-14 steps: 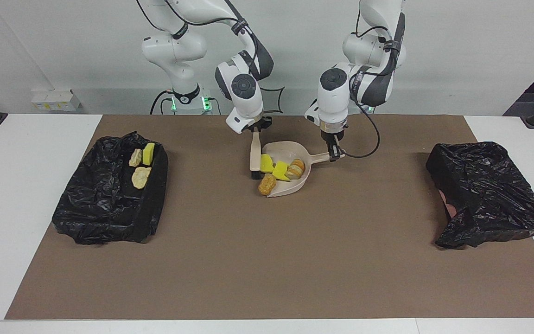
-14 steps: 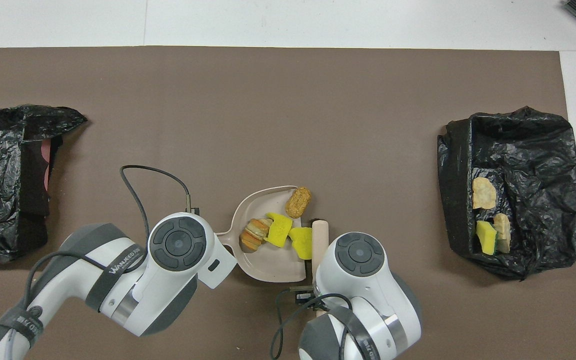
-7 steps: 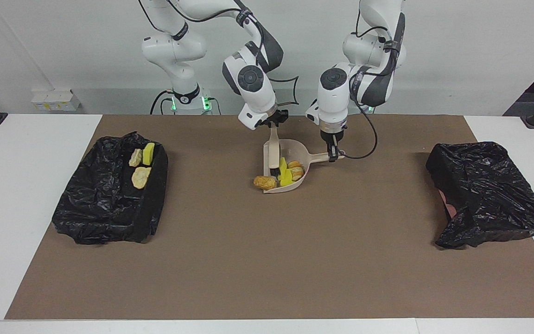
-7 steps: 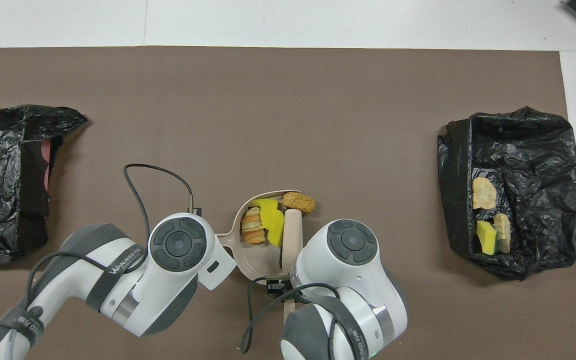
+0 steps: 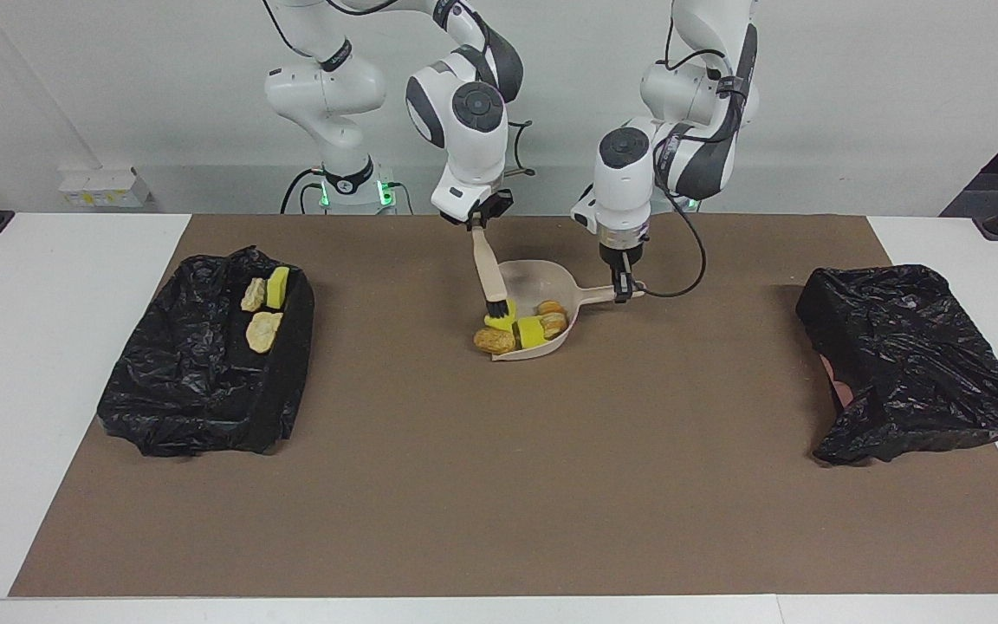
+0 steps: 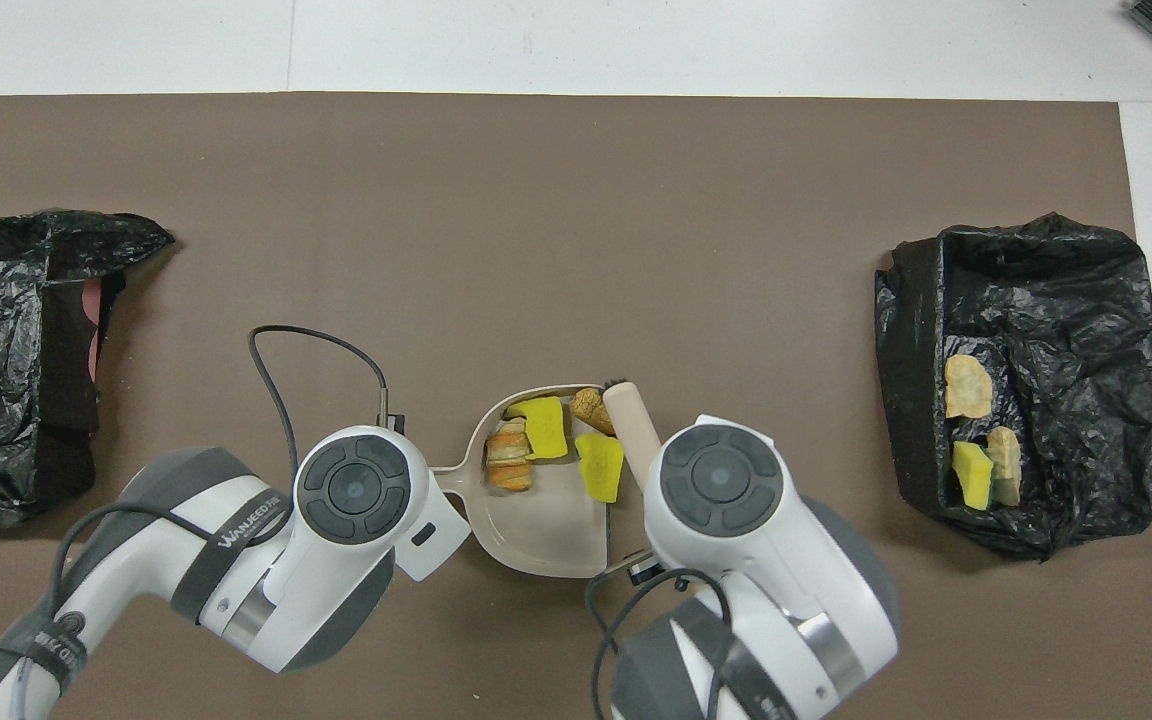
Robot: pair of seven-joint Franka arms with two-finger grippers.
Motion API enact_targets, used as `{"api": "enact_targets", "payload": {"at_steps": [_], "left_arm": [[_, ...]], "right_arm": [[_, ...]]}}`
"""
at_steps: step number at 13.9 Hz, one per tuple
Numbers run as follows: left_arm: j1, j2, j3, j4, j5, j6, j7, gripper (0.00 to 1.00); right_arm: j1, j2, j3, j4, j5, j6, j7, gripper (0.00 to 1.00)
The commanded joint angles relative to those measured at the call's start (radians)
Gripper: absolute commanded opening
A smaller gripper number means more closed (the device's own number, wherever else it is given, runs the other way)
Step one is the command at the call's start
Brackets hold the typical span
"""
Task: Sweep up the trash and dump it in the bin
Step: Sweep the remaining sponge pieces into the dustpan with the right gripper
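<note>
Right tool [image 5: 479, 222] clenched on the brush [image 5: 490, 277], left tool [image 5: 625, 282] clenched on the dustpan [image 5: 551, 274] handle, has swung the bristles back to the pan's mouth near the table's robot-side edge, with three trash scraps [image 5: 533, 332] inside and the tan lump [image 5: 495, 341] only at the lip, so likely needs another stroke before dumping.

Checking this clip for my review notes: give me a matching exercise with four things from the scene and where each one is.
Things:
1. brush
2. dustpan handle
3. green-topped sponge
4. tan lump

Places:
A. in the black bin at the right arm's end of the table
B. held by the left gripper
C. at the dustpan's open edge
D. held by the right gripper

Pairs: 1-D, 2-B, 3-A, 4-C
</note>
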Motion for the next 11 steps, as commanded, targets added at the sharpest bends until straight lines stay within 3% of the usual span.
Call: {"api": "enact_targets", "payload": {"at_steps": [1,3,4,6,9,11], "left_arm": [[-0.001,-0.021,0.007,-0.035,-0.001,0.027,-0.03,0.0],[-0.001,-0.021,0.007,-0.035,-0.001,0.02,-0.036,0.0],[-0.001,-0.021,0.007,-0.035,-0.001,0.019,-0.036,0.0],[-0.002,-0.023,0.007,-0.035,-0.001,0.016,-0.07,0.0],[-0.01,-0.023,0.007,-0.034,-0.001,-0.002,-0.131,0.0],[-0.01,-0.024,0.007,-0.032,-0.001,-0.009,-0.139,0.0]], "right_arm": [[-0.023,0.169,-0.042,0.137,-0.14,0.017,-0.082,0.0],[-0.022,0.266,-0.046,0.214,-0.191,0.014,-0.064,0.0],[-0.019,0.271,-0.04,0.205,-0.183,0.019,-0.009,0.0],[-0.003,0.245,-0.031,0.144,-0.163,-0.009,0.051,0.0],[0.011,0.169,-0.007,0.043,0.013,-0.011,0.089,0.0],[0.015,0.17,0.022,0.042,0.123,0.017,0.146,0.0]]}}
